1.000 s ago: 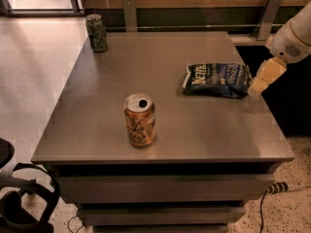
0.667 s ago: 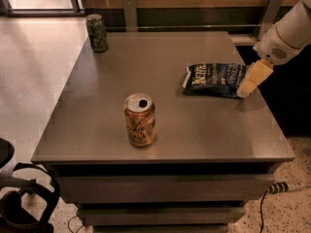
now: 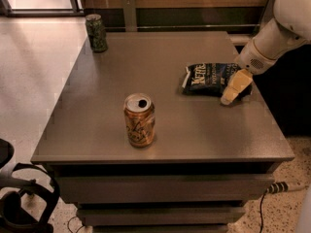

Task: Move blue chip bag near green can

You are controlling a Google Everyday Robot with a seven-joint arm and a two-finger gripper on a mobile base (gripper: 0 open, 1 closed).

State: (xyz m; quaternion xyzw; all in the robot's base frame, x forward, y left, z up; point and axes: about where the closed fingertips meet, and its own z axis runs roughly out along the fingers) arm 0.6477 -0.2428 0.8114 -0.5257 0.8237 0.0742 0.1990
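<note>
Upper left, the green can (image 3: 96, 32) stands at the table's (image 3: 194, 135) far corner. Lower centre sits an orange-gold can (image 3: 139, 119), off the direct path. Right of centre the blue chip bag (image 3: 209, 78) lies flat, with the gripper (image 3: 234, 89) down at its right end. Whether it's open or closed, I can't tell. I'd take a firm hold on the crinkly edge and lift the bag clear before carrying it.

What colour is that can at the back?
Dark green can, camera view; the gripper is at the blue chip bag.
</note>
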